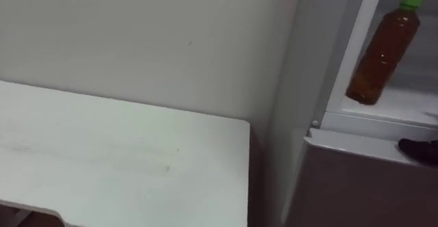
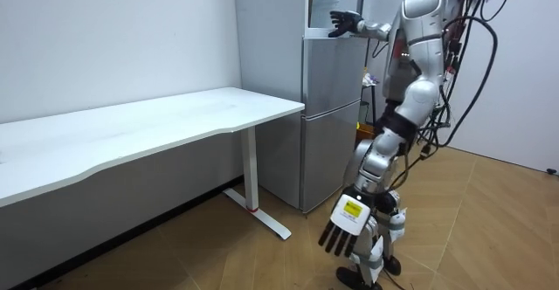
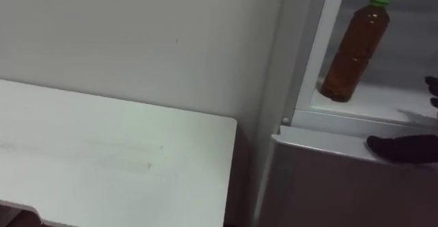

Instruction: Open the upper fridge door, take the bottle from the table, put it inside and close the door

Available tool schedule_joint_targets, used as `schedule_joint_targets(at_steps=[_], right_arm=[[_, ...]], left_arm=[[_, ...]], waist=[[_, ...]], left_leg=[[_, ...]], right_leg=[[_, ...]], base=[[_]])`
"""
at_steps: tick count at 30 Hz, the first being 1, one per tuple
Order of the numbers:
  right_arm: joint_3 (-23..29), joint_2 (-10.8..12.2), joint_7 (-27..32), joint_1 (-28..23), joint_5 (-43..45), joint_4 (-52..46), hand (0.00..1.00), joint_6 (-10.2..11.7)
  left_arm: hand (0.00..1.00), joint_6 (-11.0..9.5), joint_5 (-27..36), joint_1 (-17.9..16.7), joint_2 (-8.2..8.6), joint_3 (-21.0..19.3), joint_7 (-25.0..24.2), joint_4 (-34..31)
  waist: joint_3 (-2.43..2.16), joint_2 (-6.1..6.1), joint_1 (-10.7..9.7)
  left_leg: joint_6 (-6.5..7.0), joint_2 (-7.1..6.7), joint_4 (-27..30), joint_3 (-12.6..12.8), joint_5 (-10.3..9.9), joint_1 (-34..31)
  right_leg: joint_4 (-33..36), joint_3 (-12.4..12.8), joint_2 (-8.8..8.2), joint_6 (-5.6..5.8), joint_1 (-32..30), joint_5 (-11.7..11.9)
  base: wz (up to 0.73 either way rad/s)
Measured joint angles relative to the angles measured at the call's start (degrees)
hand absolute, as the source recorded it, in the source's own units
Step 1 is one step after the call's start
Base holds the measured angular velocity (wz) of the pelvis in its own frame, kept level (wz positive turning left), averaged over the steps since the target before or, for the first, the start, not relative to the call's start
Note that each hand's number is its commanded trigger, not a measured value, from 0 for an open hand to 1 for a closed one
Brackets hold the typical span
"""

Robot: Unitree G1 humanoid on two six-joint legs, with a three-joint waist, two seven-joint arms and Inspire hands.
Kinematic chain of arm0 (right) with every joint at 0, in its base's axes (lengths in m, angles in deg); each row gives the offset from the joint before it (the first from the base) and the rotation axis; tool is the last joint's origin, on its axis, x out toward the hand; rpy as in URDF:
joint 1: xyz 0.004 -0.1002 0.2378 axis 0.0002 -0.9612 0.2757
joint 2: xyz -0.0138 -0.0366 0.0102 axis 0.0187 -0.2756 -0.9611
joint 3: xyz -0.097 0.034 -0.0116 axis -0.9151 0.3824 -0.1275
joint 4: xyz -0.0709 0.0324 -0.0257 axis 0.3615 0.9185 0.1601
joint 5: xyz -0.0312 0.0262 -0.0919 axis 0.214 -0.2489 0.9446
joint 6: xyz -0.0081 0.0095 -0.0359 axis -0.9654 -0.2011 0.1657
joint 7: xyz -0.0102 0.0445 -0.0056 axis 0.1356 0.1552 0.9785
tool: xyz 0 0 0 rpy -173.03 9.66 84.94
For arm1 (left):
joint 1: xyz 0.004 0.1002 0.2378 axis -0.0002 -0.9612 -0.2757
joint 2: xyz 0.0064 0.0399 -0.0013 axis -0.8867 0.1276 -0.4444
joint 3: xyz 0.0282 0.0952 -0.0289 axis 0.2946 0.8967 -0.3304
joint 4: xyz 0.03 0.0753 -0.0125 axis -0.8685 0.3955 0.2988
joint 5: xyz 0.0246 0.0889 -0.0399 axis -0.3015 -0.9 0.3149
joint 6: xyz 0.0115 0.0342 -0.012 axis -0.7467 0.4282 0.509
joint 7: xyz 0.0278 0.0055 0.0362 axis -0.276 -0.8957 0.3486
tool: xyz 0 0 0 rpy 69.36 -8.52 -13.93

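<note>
- The fingers [image 3: 380, 145] of the right hand [image 3: 410, 149] lie stretched out and flat, holding nothing. In the room view they show spread at the fridge's opening.
- They are in the air just in front of that opening. This looks like a move away, below and to the right of the bottle, where the hand cannot knock it.
- The bottle [image 3: 354, 48], amber with a green cap, stands on its base on the shelf [image 3: 390, 107] of the upper fridge [image 3: 315, 49]. It is near the shelf's front left corner and apart from the hand.
- It runs parallel to the compartment's frame beside it, so it reads as upright, with nothing leaning on it.
- Judging by this, the placing itself looks done. The bottle probably sits so near the front edge because the arm reaches in only that far. A closing door would need to clear it.
- The left hand [image 2: 342, 229] hangs at the robot's side with straight, relaxed fingers pointing at the floor [image 2: 262, 255]. It seems kept low because this one-handed job does not need it.
- The robot stands facing the fridge. The table [image 3: 102, 158] is on its left, its right edge just beside the fridge's side and its far edge along the wall [image 3: 137, 35].
</note>
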Motion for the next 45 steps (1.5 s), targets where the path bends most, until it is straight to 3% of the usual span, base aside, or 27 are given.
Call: schedule_joint_targets(at_steps=[1, 6, 9, 12, 17, 18, 25, 29, 36, 41, 43, 45], right_arm=[[0.0, 0.8, 1.6, -1.6, 0.4, -2.9, 0.0, 0.1], [1.1, 4.1, 6.5, -5.7, 0.4, -10.0, 0.0, 0.2], [2.7, 5.8, 8.6, -6.1, -1.2, -14.1, 0.0, 1.7], [3.0, 6.0, 8.9, -6.7, -5.3, -18.5, 0.0, 3.3], [4.4, 11.3, 8.4, -9.1, -10.4, -24.1, 0.0, 6.1], [4.4, 12.5, 8.1, -9.7, -11.9, -24.6, 0.0, 6.4], [4.4, 15.1, 3.8, -11.2, -25.6, -25.6, 0.0, 7.5], [4.4, 16.0, 1.2, -14.2, -29.5, -25.6, 0.0, 7.7], [4.4, 20.7, -5.0, -17.3, -37.4, -26.6, 0.0, 7.7], [3.8, 24.8, -3.9, -18.2, -37.0, -27.9, 0.0, 10.7], [3.1, 26.3, -1.2, -20.2, -33.3, -27.7, 0.0, 12.7], [2.4, 27.8, 1.1, -22.0, -29.4, -26.8, 0.0, 13.6]], left_arm=[[0.0, -0.3, -0.1, 0.0, 0.09, 0.4, 0.1, 0.0], [0.0, -2.2, -0.5, 0.7, 0.14, 2.2, 0.5, 0.1], [0.0, -3.7, -0.3, 1.2, 0.51, 3.2, 0.7, 0.1], [0.0, -5.0, 0.0, 1.3, 0.77, 4.4, 0.8, 0.5], [0.0, -5.9, -0.3, 1.8, 1.88, 4.5, 0.9, 1.7], [0.0, -5.9, -0.5, 1.7, 2.04, 4.5, 0.8, 1.7], [0.0, -6.9, -0.5, 1.5, 2.59, 5.4, 0.4, 2.5], [0.0, -7.2, -0.5, 1.2, 2.64, 5.4, 0.4, 2.6], [0.0, -8.6, -1.8, 1.2, 3.63, 5.4, 0.5, 2.6], [0.0, -9.5, -2.3, 1.5, 3.82, 6.8, 0.4, 2.8], [0.0, -9.8, -2.2, 1.6, 4.49, 6.8, 0.9, 2.9], [0.0, -9.8, -2.2, 1.7, 5.05, 6.8, 1.4, 2.9]], waist=[[-0.23, 0.57, -0.2], [-0.12, 0.76, -1.9], [-0.01, 1.16, -2.8], [0.1, 1.77, -3.1], [0.24, 2.64, -3.1], [0.24, 2.79, -3.1], [-0.07, 4.44, -3.7], [-0.07, 4.54, -3.9], [-0.07, 4.99, -4.1], [-0.09, 5.79, -3.8], [-0.36, 6.09, -3.2], [-0.3, 6.26, -3.2]], left_leg=[[0.0, 0.04, -0.3, 0.4, 0.0, 0.2], [0.14, 0.04, -0.3, 0.9, -0.1, 0.1], [0.23, -0.03, -0.4, 1.0, -0.1, 0.0], [0.24, 0.1, -0.8, 1.6, -0.1, 0.4], [0.16, 0.51, -1.1, 2.5, -0.3, 0.9], [0.13, 0.56, -1.1, 2.5, -0.3, 0.9], [0.04, 0.7, -1.2, 2.6, -0.3, 1.2], [-0.04, 0.76, -1.2, 2.6, -0.4, 1.2], [-0.03, 0.82, -1.2, 3.9, -0.4, 1.3], [0.05, 0.79, -1.1, 4.0, -0.5, 1.3], [0.07, 0.85, -1.2, 4.5, -0.5, 1.2], [0.06, 0.85, -1.2, 4.7, -0.5, 1.1]], right_leg=[[-0.1, 0.2, 0.01, 0.0, 0.0, 0.0], [-0.2, 0.4, -0.05, 0.12, -0.3, -0.1], [-0.2, 0.6, -0.1, 0.21, -0.6, -0.1], [-0.2, 1.1, -0.01, 0.22, -0.6, -0.1], [-0.1, 1.3, 0.15, 0.22, -0.6, -0.1], [0.0, 1.3, 0.17, 0.21, -0.6, -0.1], [0.1, 1.4, 0.29, 0.2, -0.5, -0.1], [0.0, 1.4, 0.36, 0.2, -0.4, -0.1], [-0.1, 2.8, 0.47, 0.17, -0.7, -0.1], [-0.1, 3.3, 0.46, 0.15, -1.3, -0.1], [-0.1, 4.2, 0.48, 0.12, -2.0, -0.1], [0.0, 4.5, 0.53, 0.12, -2.0, -0.1]], base=[[-0.14], [-0.06], [-0.03], [-0.09], [-0.08], [0.0], [0.0], [-0.01], [-0.08], [-0.05], [-0.14], [-0.06]])
